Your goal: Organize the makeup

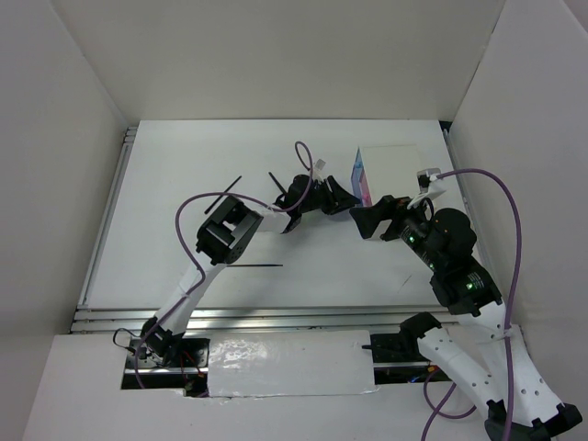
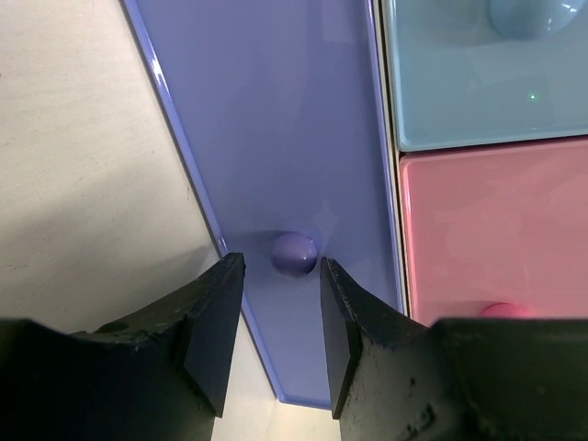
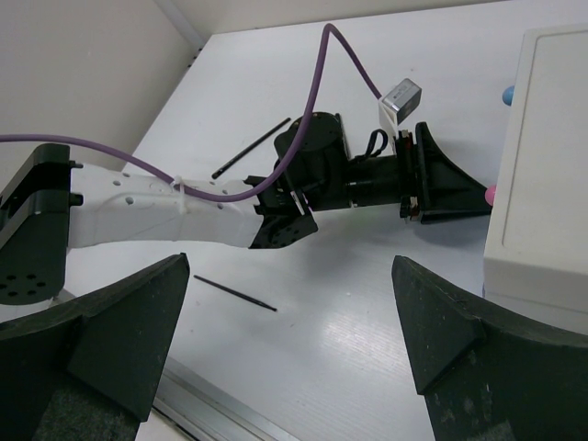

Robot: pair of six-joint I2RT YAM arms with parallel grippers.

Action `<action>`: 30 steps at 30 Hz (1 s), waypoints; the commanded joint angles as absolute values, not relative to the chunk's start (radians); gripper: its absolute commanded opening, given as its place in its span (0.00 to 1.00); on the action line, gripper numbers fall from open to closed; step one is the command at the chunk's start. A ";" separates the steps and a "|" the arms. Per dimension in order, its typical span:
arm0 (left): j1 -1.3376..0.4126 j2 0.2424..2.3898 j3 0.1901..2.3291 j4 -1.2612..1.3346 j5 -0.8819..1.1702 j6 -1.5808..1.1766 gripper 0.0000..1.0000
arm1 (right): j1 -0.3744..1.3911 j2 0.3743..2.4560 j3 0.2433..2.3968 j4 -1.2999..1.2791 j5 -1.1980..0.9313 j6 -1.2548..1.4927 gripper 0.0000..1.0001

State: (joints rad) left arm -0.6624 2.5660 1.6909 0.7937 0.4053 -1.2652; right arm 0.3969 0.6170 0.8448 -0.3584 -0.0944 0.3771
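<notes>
Your left end effector [image 2: 281,276] is facing the front of the white box [image 1: 395,156], and its fingers are standing partly apart with nothing clamped between them. Just ahead of the fingertips [image 2: 230,276], lined up with the gap, the purple knob [image 2: 294,253] is sticking out of the purple drawer [image 2: 276,119]. It looks untouched, though the margin on either side is slim. I judge that the coming pull is turning on that line-up.

You are holding the right end effector [image 1: 372,220] spread fully wide and empty, just beside the left one and near the box's front corner.

The makeup is lying on the bench [image 1: 165,156] behind the left end effector, none of it in either grip. I am counting three pieces:
- a short pencil [image 1: 273,181], nearest behind it
- a slanted pencil [image 1: 225,190], further back beside the arm's elbow
- a long pencil [image 1: 253,267], lying crosswise to the arm's reach

Your left arm is the nearer one to all three. No compacts or red sticks are showing.

Drawer fronts showing number three: purple, a blue drawer [image 2: 478,83] and a pink drawer [image 2: 496,230].
</notes>
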 commanded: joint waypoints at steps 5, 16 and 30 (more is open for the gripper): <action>-0.669 2.582 1.738 0.896 0.408 -1.289 0.49 | 0.403 0.620 0.842 -0.310 -0.104 0.374 0.99; -0.669 2.594 1.784 0.888 0.411 -1.290 0.40 | 0.402 0.624 0.845 -0.308 -0.109 0.373 0.99; -0.657 2.565 1.741 0.877 0.417 -1.264 0.13 | 0.402 0.632 0.848 -0.311 -0.103 0.371 0.99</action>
State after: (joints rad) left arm -0.6613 2.5942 1.7367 0.8196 0.4061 -1.2873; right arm 0.3969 0.6319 0.8448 -0.3584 -0.0948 0.3767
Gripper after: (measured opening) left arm 0.317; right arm 0.994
